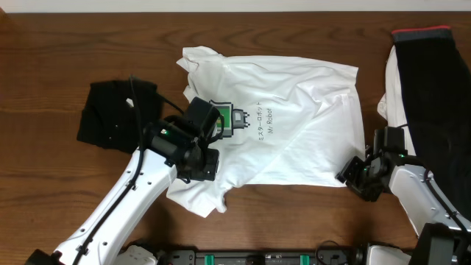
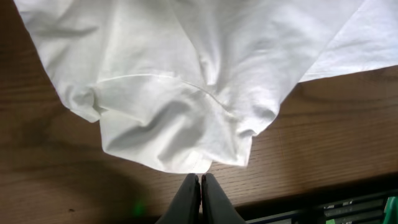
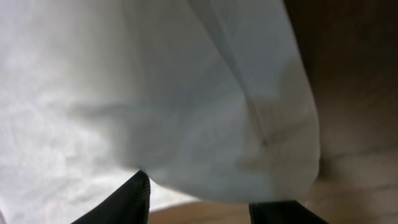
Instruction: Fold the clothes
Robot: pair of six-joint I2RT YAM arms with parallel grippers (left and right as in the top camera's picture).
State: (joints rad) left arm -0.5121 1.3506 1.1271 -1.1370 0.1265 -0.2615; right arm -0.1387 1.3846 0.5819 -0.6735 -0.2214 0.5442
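- Reaching in at the table's near edge, the left gripper [image 2: 200,180] sits at about 7 o'clock of the shirt. Its dark fingers are pressed together, and their tips hover well above the bunched cloth edge. No fabric is caught between them.
- At about 4 o'clock, the right gripper [image 3: 205,196] has its jaws spread wide, straddling the shirt's near corner with nothing clamped.
- The white cotton T-shirt with a small robot print [image 1: 287,125] lies print-up in the middle of the dark wooden table [image 1: 66,44]. A diagonal crease runs across it, the flap at 7 o'clock is crumpled, and the part at 11 o'clock is rumpled.
- The step in hand looks like taking hold of the near edge to spread the shirt. The next move seems to call for the right jaws to close on their corner and the left to secure a true pinch. The right would then pull its corner outward to the right.
- Farther off, a folded black cloth [image 1: 118,114] rests at 9 o'clock, apparently finished.
- A black garment with a red band [image 1: 434,73] lies at 2 o'clock, apparently yet to be folded.
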